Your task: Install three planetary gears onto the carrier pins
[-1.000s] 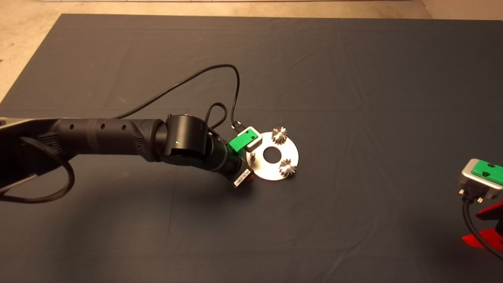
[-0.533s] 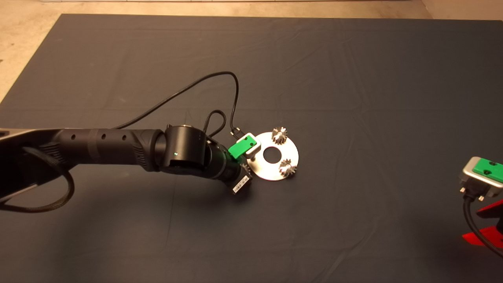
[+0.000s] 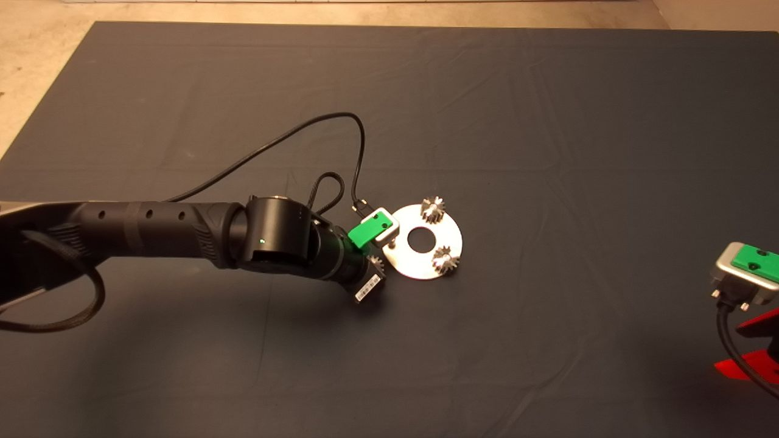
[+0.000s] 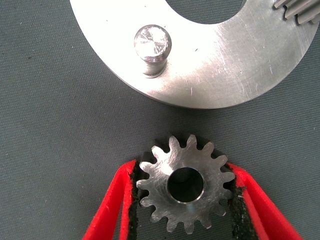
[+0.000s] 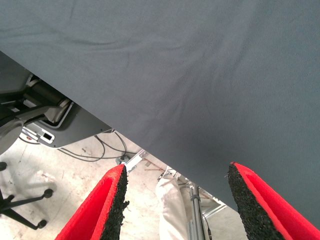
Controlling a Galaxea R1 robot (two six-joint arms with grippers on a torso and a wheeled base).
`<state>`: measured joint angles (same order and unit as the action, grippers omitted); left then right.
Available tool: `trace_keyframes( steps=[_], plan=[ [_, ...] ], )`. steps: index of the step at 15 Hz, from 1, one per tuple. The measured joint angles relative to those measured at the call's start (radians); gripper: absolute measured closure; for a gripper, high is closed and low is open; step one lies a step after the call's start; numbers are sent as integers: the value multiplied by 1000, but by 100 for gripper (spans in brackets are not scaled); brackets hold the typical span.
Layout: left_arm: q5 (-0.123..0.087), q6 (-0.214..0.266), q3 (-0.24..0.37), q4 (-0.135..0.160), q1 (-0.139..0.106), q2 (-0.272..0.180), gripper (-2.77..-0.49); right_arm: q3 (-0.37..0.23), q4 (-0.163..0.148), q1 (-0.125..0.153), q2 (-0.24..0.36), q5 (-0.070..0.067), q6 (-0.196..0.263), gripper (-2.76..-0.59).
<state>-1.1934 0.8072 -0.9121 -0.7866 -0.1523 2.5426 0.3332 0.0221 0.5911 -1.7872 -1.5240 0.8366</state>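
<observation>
we see the left gripper [image 4: 184, 200] pinching gear 3 [image 4: 185, 187] flat, its bore up, the bare pin [image 4: 152, 47] just ahead for threading.

Warm dim light, soft shadows, glare on the disc [image 3: 426, 267].

A dark mat [image 3: 548, 121] covers the table, with the silver carrier disc [image 3: 426, 258] lying on it.

Disc [image 3: 451, 234] lies on the mat [image 3: 548, 121], mid-table. Two gears [image 3: 433, 210] sit on pins at its far and near-right edges. Third gear [image 4: 185, 182] just beside the disc, near the bare pin [image 4: 152, 48].
</observation>
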Motion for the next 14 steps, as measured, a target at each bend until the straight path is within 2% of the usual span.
trace_keyframes(
  steps=[3,7,8,10,12,14],
  plan=[
    [0,0,1,0,0,0,-93,0,0,0,0,0,0,-147],
    [-15,0,13,0,5,2,-86,0,0,0,0,1,0,-147],
    [-25,0,13,0,5,7,-86,0,0,0,0,1,0,-147],
    [-79,0,14,0,0,26,-82,0,0,0,0,1,0,-147],
    [-132,-1,14,3,-18,39,-80,0,0,2,0,1,0,-147],
    [-151,-3,14,1,-50,39,-78,0,0,2,0,4,0,-147]
  ],
)
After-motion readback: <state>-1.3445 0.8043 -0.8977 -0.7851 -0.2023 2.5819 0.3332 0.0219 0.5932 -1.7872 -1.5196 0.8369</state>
